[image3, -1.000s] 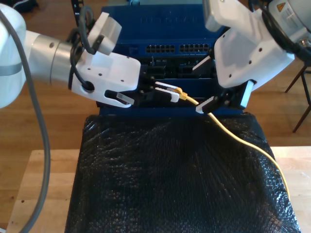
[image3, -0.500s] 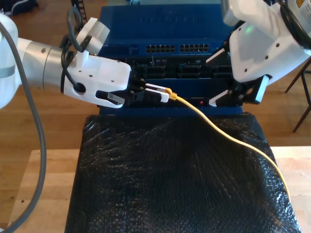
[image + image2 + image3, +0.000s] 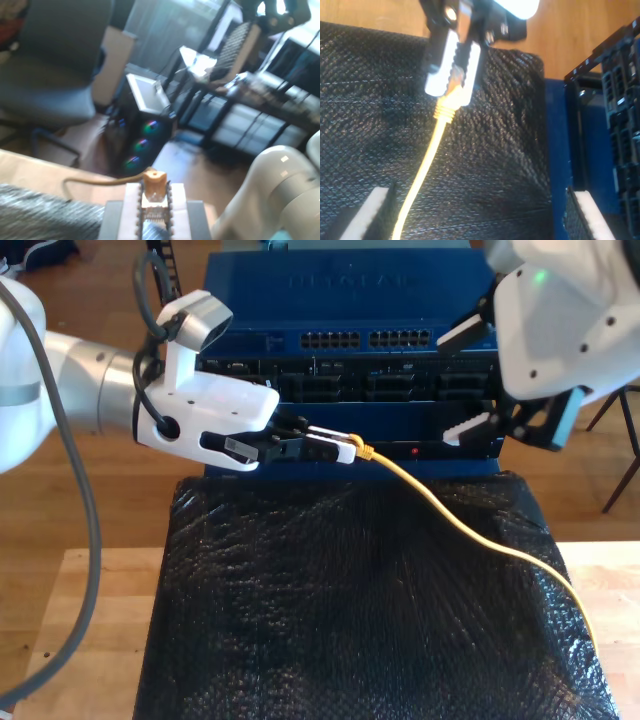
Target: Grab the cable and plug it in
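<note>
Since the earlier exterior frames my second gripper has let go of the cable and risen toward the exterior view's upper right, and it now hangs with jaws apart and nothing between them, in front of the blue network switch. My first gripper has drawn back a little toward the exterior view's left, carrying the plug end with it. Its white fingers are closed on the plug, the yellow strain-relief boot projecting just past the fingertips, as the second wrist view shows. From the boot the cable runs free over the black padded mat, crosses toward the mat's right edge in the exterior view, then goes out of sight over that edge. The plug sits just off the mat's far edge, near the switch face but apart from it.

Step in hand, as judged: the grab is complete and the handover to one gripper is done; insertion has not begun. The rows of ports lie behind and above the plug. The next move probably calls for turning the plug so its nose faces a port, raising it to port height, and advancing straight in; whether the latch tab is correctly oriented cannot be told from these views
</note>
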